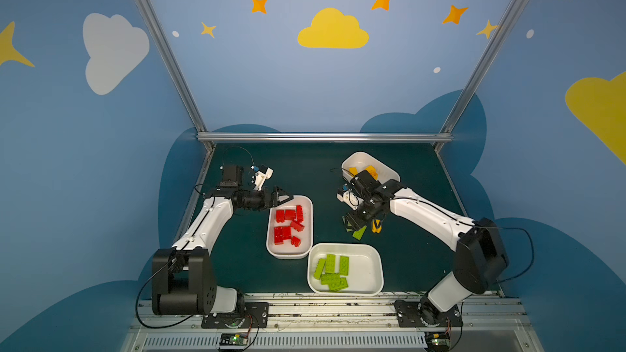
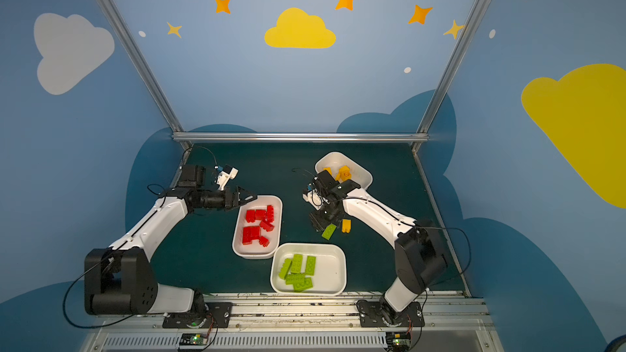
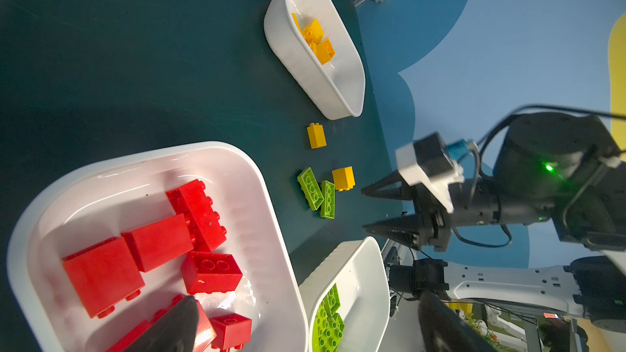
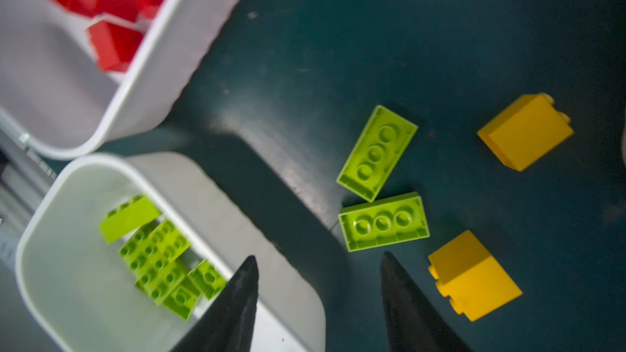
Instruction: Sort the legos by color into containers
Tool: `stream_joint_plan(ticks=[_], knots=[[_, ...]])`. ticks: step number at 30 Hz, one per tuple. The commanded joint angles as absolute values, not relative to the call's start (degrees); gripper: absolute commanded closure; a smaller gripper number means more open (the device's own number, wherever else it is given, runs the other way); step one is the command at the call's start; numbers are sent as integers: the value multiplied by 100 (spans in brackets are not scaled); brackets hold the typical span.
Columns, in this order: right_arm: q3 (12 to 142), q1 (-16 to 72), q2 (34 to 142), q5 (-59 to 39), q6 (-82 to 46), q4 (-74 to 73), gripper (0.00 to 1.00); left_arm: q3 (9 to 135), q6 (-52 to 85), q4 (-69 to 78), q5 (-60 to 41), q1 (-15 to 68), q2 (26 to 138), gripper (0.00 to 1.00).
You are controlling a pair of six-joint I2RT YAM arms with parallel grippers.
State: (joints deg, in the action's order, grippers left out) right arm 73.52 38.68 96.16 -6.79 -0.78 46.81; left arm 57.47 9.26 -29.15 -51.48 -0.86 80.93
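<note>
Mat [image 1: 298,171] roomy twd rear edge; L gripper [image 1: 288,198] spread wide, R gripper [image 4: 318,258] parted, empty.

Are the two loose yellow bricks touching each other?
Apart: the right wrist view shows bare table between one yellow brick and the other yellow brick.

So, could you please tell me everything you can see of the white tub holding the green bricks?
The green bricks' tub is a white, glossy, plastic-looking shallow container, rounded-rectangular with a rim. It sits upright on the dark mat near the front edge, close beside the red bricks' tub; whether they touch is unclear. Several lime bricks cluster in its left half; the rest is bare.
</note>
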Motion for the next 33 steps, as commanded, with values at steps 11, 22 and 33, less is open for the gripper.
stream_joint_plan(ticks=[11,22,33], knots=[[7884,4029,10929,142,-1961,4413,43,5820,844,-3023,-5259,-114,8183,0],[8248,4111,11537,612,-2063,4623,43,5758,923,-2918,-5303,-108,8120,0],[7978,4159,11310,299,-2295,4666,43,5654,967,-2894,-5425,-105,7981,1]])
